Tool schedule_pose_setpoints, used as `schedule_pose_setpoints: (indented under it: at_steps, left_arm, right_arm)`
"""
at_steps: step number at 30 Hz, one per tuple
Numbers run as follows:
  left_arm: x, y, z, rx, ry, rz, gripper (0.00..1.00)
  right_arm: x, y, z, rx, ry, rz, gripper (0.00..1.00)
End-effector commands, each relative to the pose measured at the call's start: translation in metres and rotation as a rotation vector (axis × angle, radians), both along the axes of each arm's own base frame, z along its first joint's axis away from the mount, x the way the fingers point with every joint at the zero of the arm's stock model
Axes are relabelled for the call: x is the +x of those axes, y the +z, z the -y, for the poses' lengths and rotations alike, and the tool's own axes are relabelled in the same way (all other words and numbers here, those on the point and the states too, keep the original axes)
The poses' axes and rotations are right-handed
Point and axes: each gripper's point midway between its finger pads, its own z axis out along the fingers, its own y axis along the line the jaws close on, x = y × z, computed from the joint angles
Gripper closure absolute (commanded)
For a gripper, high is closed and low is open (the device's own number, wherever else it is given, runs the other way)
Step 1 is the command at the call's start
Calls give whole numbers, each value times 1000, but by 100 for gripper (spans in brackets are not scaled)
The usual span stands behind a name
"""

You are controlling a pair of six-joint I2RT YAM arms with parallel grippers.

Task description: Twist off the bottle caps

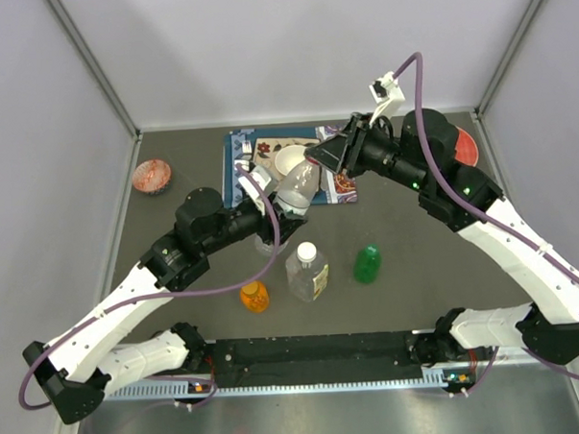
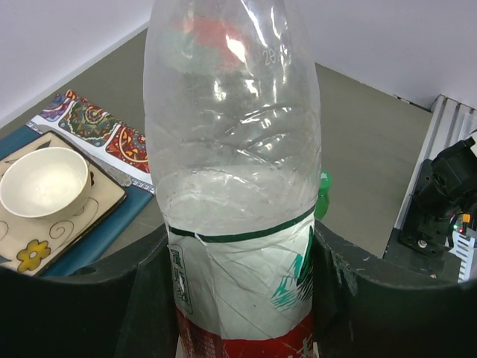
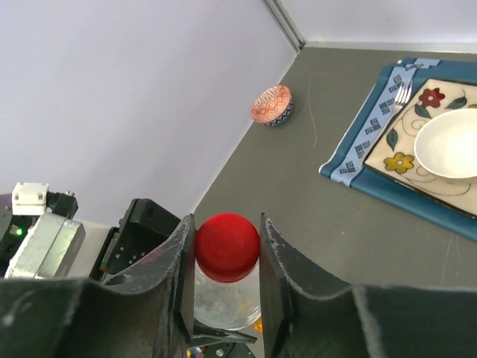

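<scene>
My left gripper is shut on the lower body of the small clear bottle with a red label, both fingers pressed against its label. The bottle is held above the table, tilted up toward my right gripper. In the right wrist view my right gripper is shut on the red cap, one finger on each side; the cap still sits on the bottle's neck. On the table stand the larger clear bottle with its white cap, the green bottle and the orange bottle.
A blue placemat at the back holds a patterned plate and a white bowl. A small patterned bowl sits far left and a red dish far right. Walls enclose the table.
</scene>
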Motion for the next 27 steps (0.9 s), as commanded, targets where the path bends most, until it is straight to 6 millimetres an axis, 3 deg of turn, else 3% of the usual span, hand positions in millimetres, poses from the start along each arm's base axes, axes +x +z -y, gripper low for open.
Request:
schedule_pose_setpoints:
  at_steps: [1,3,10,14,18,27]
  left_arm:
    - [-5,18,2,-48,-23,53,49]
    - [-9,21,4,-61,-49,60,48]
    - [-49,44,15,-122,-268,66,50]
    - [-86,61,20,-163,-477,53,50]
    - [-110,71,21,-204,-627,6,51]
    - [-126,102,7,-303,-769,3,58]
  right_arm:
    - [-6,22,7,38,-12,62,83]
    - [-7,18,7,30,-7,62,100]
    - [-24,17,3,-14,102,127,100]
    - [-53,22,-7,-37,291,197,100]
    - [-71,32,-3,-49,364,294,100]
    - [-109,39,6,-68,539,486,100]
